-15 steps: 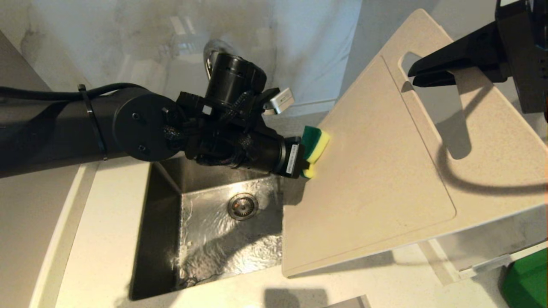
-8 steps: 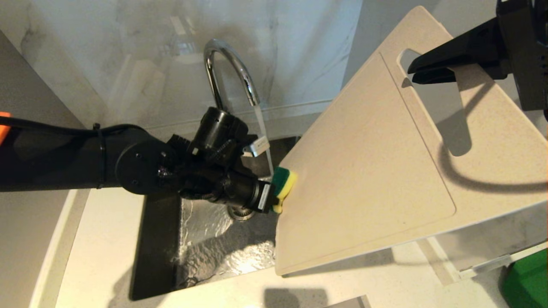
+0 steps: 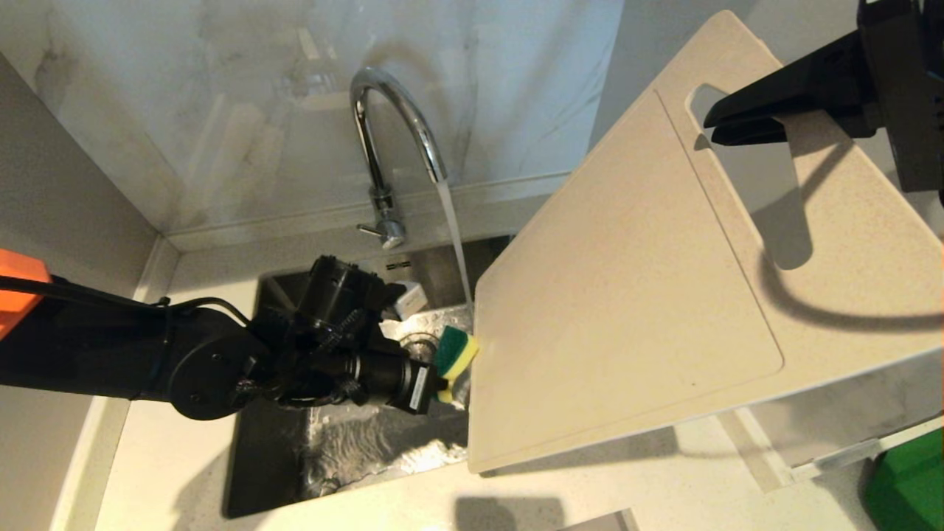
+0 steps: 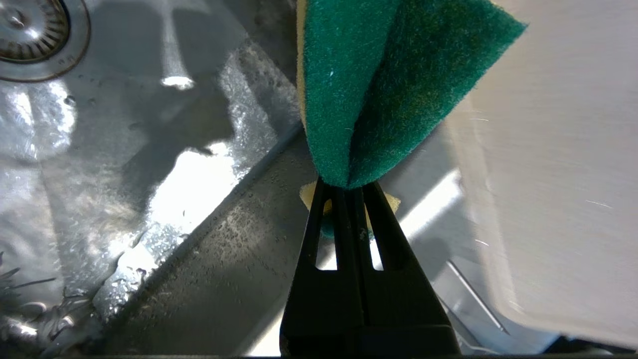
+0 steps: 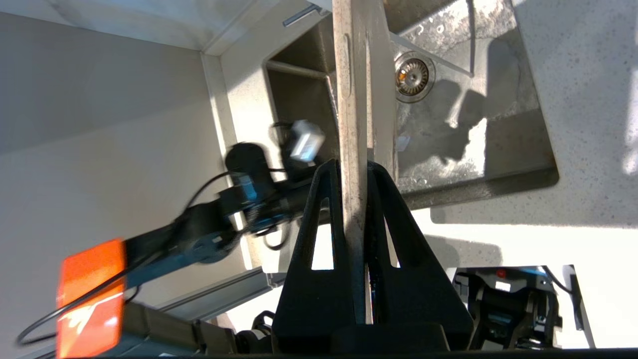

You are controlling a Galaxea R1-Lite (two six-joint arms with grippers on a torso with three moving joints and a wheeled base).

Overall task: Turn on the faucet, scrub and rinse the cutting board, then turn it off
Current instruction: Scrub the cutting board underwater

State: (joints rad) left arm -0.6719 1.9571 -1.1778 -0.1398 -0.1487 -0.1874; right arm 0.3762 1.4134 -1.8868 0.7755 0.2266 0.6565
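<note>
A: Where's the large cream-white plastic cutting board (image 3: pixel 634 295)?

B: Tilted over the steel sink (image 3: pixel 280 457), its handle end pinched by the right gripper (image 3: pixel 712 125).

A: And the left gripper (image 3: pixel 441 372)?

B: Over the sink, clamped on a green-and-yellow sponge (image 3: pixel 456 352) touching the board's left edge. Water runs from the chrome gooseneck faucet (image 3: pixel 391 110).

We lose the far corner of the cutting board (image 3: pixel 641 295) past the head view's right edge, beyond the right hand (image 3: pixel 709 125). The board hides part of the sink (image 3: pixel 273 413) beside the left hand (image 3: pixel 441 372). In the right wrist view, the left arm (image 5: pixel 209 234) is blurred.
</note>
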